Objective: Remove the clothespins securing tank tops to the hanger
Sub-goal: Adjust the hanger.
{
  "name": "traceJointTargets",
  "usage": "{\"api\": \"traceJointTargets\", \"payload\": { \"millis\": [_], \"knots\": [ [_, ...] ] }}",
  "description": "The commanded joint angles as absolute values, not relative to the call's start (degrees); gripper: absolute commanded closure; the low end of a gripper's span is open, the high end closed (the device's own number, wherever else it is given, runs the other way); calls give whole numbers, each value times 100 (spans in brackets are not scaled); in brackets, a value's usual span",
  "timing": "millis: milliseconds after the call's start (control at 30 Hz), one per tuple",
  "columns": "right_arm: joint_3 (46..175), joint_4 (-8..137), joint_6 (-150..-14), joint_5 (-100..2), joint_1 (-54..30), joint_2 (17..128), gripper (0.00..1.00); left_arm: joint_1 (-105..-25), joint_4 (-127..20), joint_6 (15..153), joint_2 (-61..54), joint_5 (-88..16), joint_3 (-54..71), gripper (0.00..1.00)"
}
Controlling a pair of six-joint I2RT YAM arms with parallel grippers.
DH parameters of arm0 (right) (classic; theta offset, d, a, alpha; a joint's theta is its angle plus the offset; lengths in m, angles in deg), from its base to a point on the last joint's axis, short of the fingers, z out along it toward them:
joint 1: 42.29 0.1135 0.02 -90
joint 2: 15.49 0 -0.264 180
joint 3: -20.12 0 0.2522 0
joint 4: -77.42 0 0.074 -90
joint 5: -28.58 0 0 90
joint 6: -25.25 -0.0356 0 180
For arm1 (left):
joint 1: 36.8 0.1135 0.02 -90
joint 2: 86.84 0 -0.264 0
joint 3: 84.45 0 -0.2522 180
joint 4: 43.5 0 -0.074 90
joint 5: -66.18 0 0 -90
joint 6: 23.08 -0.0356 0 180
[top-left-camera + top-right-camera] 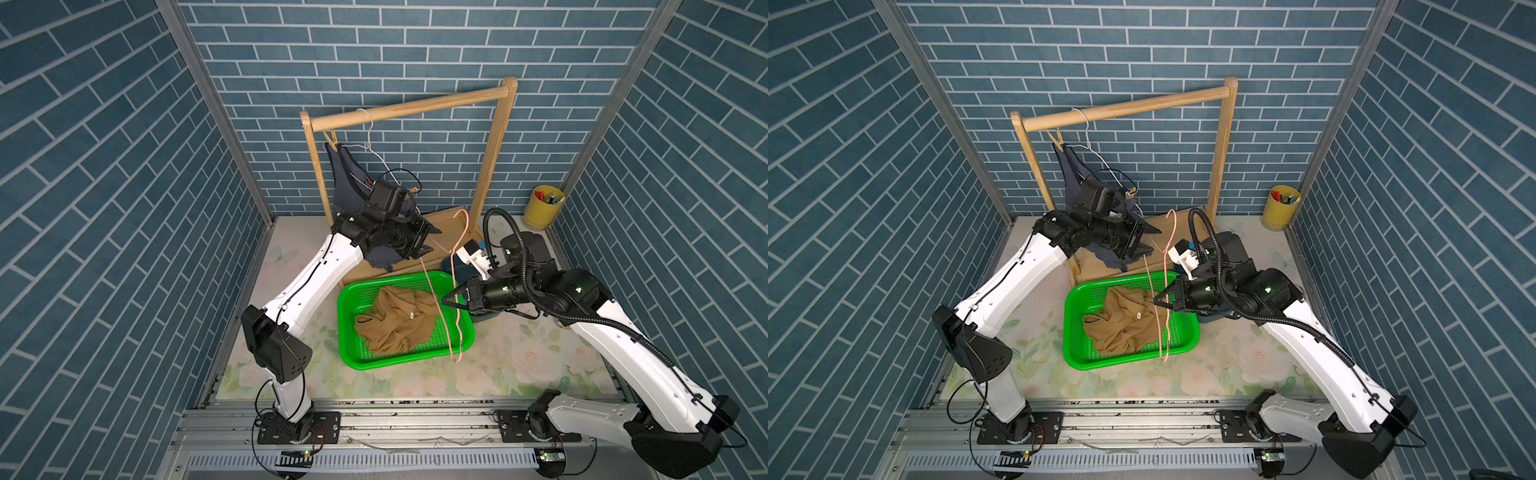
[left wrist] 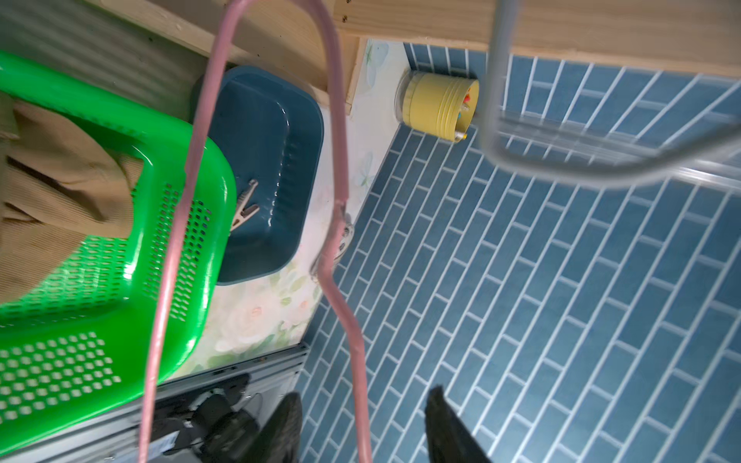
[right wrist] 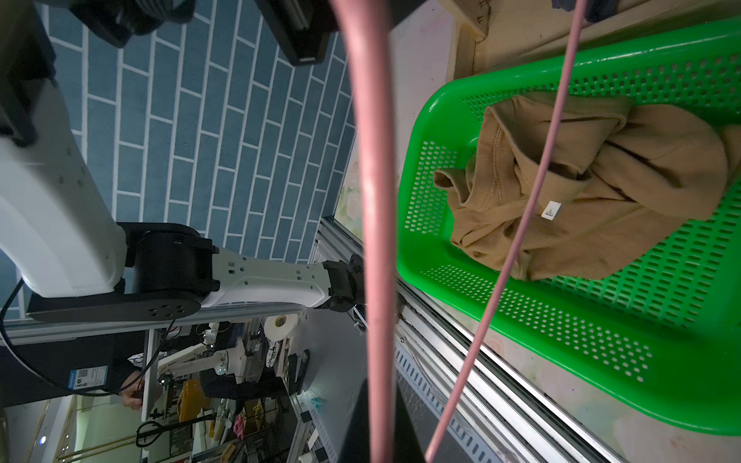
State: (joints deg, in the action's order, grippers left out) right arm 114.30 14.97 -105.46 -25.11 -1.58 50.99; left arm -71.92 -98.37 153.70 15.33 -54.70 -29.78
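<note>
In the middle of the frame, the right claw [image 1: 448,300] grips the pink hanger [image 3: 379,240] over the green basket [image 1: 347,332]. The left claw [image 2: 365,395] is let go, fingers apart.

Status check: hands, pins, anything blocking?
Left hand open beside dark top. Right hand shut on pink hanger. Two clothespins on white hanger. Tan top in basket.

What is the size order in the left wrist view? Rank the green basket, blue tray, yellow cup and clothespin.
1. green basket, though it is nearest the camera and cut off by the frame
2. blue tray
3. yellow cup
4. clothespin, lying in that tray
</note>
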Motion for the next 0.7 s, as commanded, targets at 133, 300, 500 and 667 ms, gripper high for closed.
{"api": "traceJointTargets", "payload": {
  "millis": [133,300,500,667],
  "knots": [
    [11228,1793,-10721,-2457,-164,4899,100,-7214,-9510,15591,1849,-5599,-3001,78],
    [11114,1808,-10747,-2460,-168,4823,100,-7223,-9550,15613,1887,-5578,-3087,90],
    [10984,1598,-10704,-2540,-168,4789,96,-7225,-9632,15790,1755,-5368,-2978,100],
    [10882,984,-10514,-2609,-168,4627,73,-7205,-9706,15978,1590,-5118,-2870,100]
  ]
}}
